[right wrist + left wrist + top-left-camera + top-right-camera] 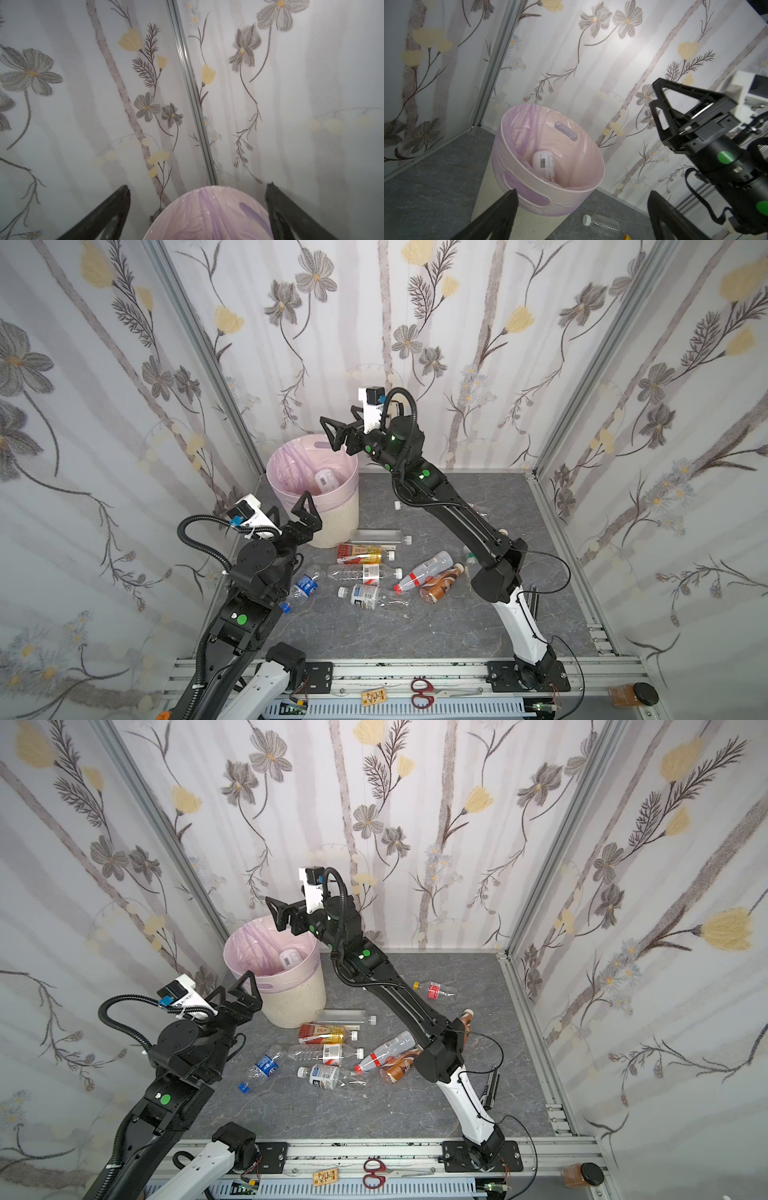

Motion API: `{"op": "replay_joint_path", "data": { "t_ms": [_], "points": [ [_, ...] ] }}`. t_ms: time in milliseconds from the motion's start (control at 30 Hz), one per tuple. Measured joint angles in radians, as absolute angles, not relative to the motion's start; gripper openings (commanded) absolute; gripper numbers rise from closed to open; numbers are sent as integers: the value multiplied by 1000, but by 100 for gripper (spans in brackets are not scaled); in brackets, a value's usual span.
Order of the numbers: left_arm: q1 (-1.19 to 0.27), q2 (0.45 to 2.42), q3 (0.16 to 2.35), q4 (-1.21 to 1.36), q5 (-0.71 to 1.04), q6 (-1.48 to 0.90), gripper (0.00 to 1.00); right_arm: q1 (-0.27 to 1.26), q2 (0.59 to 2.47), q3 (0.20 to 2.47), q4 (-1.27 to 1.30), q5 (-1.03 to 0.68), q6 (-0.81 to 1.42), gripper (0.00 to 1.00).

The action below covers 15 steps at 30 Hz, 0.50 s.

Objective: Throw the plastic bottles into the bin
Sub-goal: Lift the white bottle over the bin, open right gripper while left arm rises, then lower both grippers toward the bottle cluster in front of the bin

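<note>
Bottles (365, 572) litter the grey marbled desk (415, 635) beside the bin (336, 526), between flowered walls (457, 323); left tool (291, 504) and right tool (338, 418) gape wide, empty.

Bin (207, 212) cropped in right wrist view, contents unseen. Bottle inside (326, 481): label print too small to read. Four o'clock from bin, my right arm (457, 518) half-covers a green-capped bottle (469, 559).
</note>
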State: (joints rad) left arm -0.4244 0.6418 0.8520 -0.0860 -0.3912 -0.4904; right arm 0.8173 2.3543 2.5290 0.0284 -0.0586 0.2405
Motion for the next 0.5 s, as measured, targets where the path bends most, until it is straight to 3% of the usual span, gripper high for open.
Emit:
{"op": "replay_joint_path", "data": {
  "t_ms": [267, 500],
  "points": [
    [-424, 716, 852, -86, -308, -489, 100, 783, 1933, 2156, 100, 57, 147, 100],
    [-454, 866, 853, -102, -180, -503, 100, 631, 1746, 1697, 43, 150, 188, 100]
  ]
}}
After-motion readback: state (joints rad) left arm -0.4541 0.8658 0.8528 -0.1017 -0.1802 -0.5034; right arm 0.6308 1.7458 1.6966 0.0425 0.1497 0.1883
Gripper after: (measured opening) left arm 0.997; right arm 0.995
